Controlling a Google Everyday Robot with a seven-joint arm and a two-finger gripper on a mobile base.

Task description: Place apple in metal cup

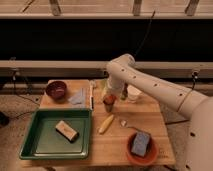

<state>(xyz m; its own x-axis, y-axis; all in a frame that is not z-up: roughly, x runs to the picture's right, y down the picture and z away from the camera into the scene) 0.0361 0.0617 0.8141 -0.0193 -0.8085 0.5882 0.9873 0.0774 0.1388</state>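
No legible writing; my claw, part open over apple, sits directly above metal cup at worktop twelve o'clock.

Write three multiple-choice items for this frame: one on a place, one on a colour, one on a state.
1. Where is the hand?
A. Directly over the metal cup
B. Over the green tray
C. Beside the blue sponge

2. What colour is the bowl at the table's far left?
A. White
B. Dark red
C. Yellow

3. How does the apple stand?
A. Lying in the tray
B. At the cup's mouth, under the hand
C. In the orange dish

Key: 1 A, the arm ends right above the cup. 2 B, the bowl's rim and inside show dark red. 3 B, the orange-red fruit sits on top of the grey cup.
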